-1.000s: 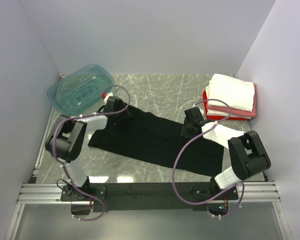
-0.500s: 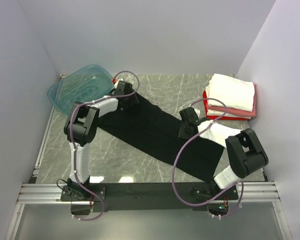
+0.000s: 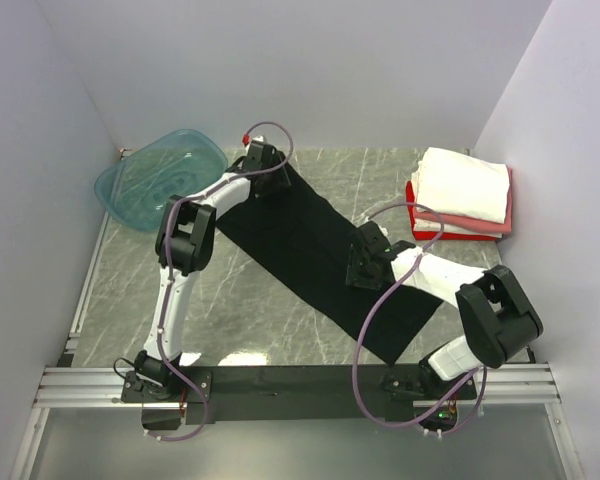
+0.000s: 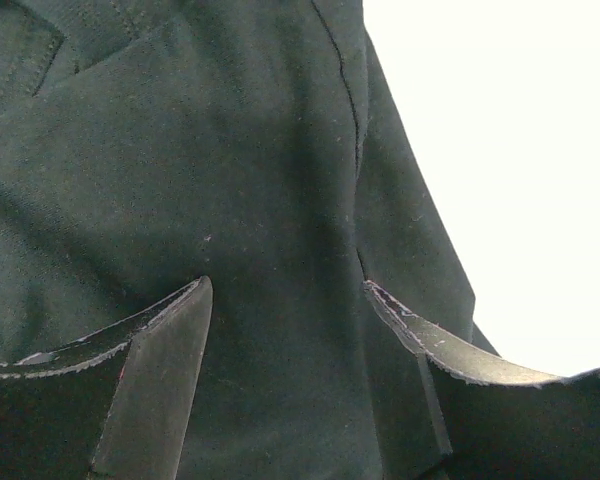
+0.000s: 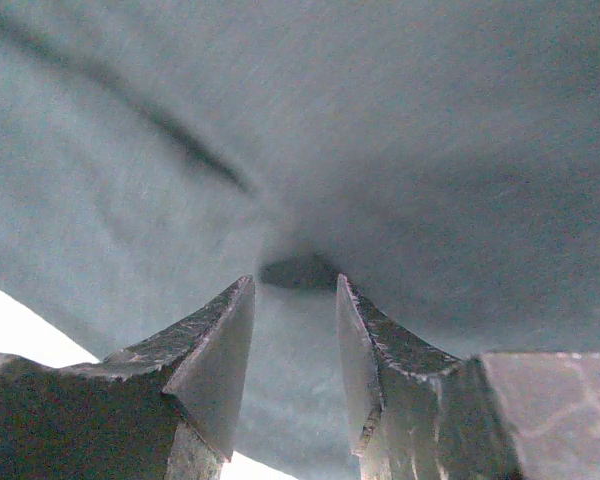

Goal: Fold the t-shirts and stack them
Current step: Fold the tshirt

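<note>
Right gripper point(image 3: 366, 262) is pressed down, part open, on the black t-shirt point(image 3: 300, 235). Left gripper point(image 3: 260, 162), fingers wider apart, presses on its far end near the teal tub point(image 3: 158, 180).

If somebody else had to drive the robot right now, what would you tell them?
Left gripper: fingers apart, cloth of the black t-shirt between them, at its far end; hold unclear.
Right gripper: part open on the black t-shirt, midway along it.
The shirt is stretched in a long diagonal band.
Done: stack of folded t-shirts at far right, white on top.
Left to do: fold the black one smaller, add it to the stack.
</note>
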You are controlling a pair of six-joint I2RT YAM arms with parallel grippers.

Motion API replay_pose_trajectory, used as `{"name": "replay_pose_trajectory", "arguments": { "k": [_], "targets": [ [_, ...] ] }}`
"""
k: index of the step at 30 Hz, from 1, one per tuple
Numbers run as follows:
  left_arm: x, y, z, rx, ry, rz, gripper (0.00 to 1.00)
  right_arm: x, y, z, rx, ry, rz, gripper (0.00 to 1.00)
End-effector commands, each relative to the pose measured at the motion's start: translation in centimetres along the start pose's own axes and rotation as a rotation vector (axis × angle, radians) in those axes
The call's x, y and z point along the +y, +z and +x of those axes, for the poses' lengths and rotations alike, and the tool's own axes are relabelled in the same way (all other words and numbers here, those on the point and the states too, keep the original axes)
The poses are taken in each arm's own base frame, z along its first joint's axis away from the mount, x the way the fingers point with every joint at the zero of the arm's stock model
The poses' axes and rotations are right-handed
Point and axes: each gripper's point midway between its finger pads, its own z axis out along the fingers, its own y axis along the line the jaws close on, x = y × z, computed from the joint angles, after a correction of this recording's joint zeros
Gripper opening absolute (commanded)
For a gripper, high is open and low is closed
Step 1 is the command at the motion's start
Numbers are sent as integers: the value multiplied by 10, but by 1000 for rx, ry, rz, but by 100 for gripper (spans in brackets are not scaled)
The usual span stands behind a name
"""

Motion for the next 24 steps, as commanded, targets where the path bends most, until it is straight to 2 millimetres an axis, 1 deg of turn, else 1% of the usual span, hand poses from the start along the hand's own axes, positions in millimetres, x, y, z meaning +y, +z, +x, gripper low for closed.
{"name": "replay_pose_trajectory", "arguments": {
  "k": [1, 2, 3, 5, 6, 8, 10, 11, 12, 13, 14, 15, 16, 17, 18, 20, 21, 22, 24],
  "targets": [
    [-4, 20, 22, 80, 64, 44, 68, 25, -1, -2, 8, 1, -82, 46],
    [-12, 20, 13, 59, 74, 66, 68, 32, -2, 0, 14, -7, -103, 46],
    [-15, 21, 12, 56, 78, 80, 69, 35, -1, 1, 16, -8, -108, 46],
    [-24, 24, 7, 43, 91, 115, 70, 50, -4, 4, 33, -20, -161, 46],
    [-25, 26, 8, 43, 94, 122, 70, 54, -5, 4, 36, -24, -174, 46],
    [-33, 25, 2, 30, 101, 151, 70, 62, -7, 9, 48, -42, -192, 46],
    [-42, 20, 0, 23, 106, 173, 71, 64, -11, 7, 32, -48, -183, 46],
    [-44, 17, -3, 10, 109, 174, 71, 59, -13, 4, 13, -45, -155, 46],
    [-58, 2, -20, -38, 112, 204, 71, 58, -16, 4, 8, -43, -155, 46],
    [-60, -4, -16, -39, 121, 206, 71, 57, -26, -5, -39, -33, -152, 46],
    [-65, -14, -25, -61, 125, 217, 71, 53, -31, -8, -57, -30, -139, 46],
    [-77, -36, -45, -109, 126, 240, 72, 51, -37, -13, -84, -26, -130, 46],
    [-78, -45, -48, -110, 126, 237, 72, 51, -46, -20, -115, -26, -141, 47],
    [-80, -55, -55, -127, 125, 234, 72, 48, -50, -19, -116, -31, -129, 47],
    [-85, -74, -70, -162, 122, 234, 72, 47, -53, -21, -123, -31, -126, 47],
    [-80, -86, -68, -146, 114, 211, 73, 33, -52, -23, -135, -34, -62, 48],
    [-82, -97, -73, -155, 112, 211, 73, 27, -50, -24, -140, -32, -32, 48],
    [-73, -96, -61, -120, 107, 188, 73, 16, -47, -24, -136, -23, 13, 49],
    [-65, -96, -51, -89, 103, 167, 73, 4, -42, -22, -132, -18, 48, 50]
  ]
}}
